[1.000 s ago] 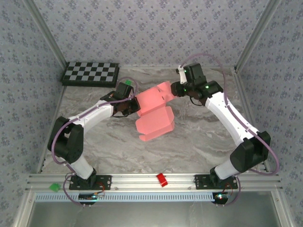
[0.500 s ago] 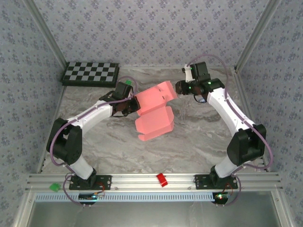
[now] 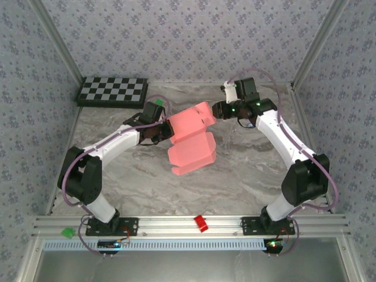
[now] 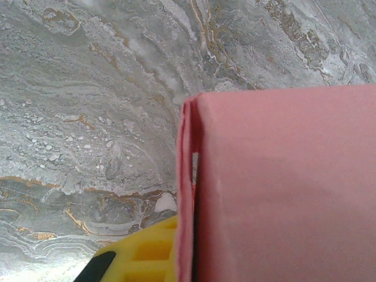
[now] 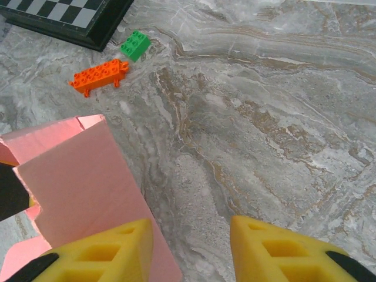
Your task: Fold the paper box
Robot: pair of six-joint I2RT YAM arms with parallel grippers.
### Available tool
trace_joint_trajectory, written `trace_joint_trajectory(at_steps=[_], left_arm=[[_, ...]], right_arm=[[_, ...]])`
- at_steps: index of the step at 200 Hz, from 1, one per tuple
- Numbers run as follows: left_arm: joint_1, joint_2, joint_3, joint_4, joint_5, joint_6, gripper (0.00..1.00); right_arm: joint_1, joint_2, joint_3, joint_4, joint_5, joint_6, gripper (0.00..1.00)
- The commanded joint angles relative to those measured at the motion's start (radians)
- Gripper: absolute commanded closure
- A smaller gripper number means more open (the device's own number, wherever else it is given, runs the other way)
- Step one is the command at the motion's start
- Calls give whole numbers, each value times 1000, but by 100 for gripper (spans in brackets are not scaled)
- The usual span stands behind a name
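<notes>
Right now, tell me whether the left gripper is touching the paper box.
Touching. The left wrist view shows a yellow finger of the left gripper flush against the paper box, no gap.

Paper box [image 4: 282, 182] cropped right and below; one left gripper [image 3: 166, 133] finger concealed behind it; right gripper [image 5: 188, 228] fingers cropped.

The paper box [image 3: 191, 138] is a pink thin-card sheet, partly folded, in the middle of the surface [image 3: 247, 170]. Its upper panel, with a stepped, notched edge, tilts upward, and a round-cornered lower panel spreads toward the near side. Its left edge, doubled over along a crease, is pinched in the left tool [image 3: 166, 130].
</notes>
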Motion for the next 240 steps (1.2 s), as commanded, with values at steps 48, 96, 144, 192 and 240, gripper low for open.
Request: trace_joint_trajectory(at_steps=[48, 96, 144, 192, 240], left_arm=[[-1, -31, 5, 20, 42, 24, 100], [0, -27, 8, 22, 45, 23, 100], [-1, -26, 3, 23, 45, 20, 100], [0, -29, 4, 19, 44, 23, 100], [-1, -31, 1, 16, 42, 22, 100]], right_arm=[[3, 71, 19, -6, -155, -24, 60], [10, 85, 22, -5, -199, -31, 60], [21, 87, 26, -11, -212, -44, 60], [-7, 38, -10, 17, -161, -20, 50], [-44, -9, -49, 39, -157, -16, 47]])
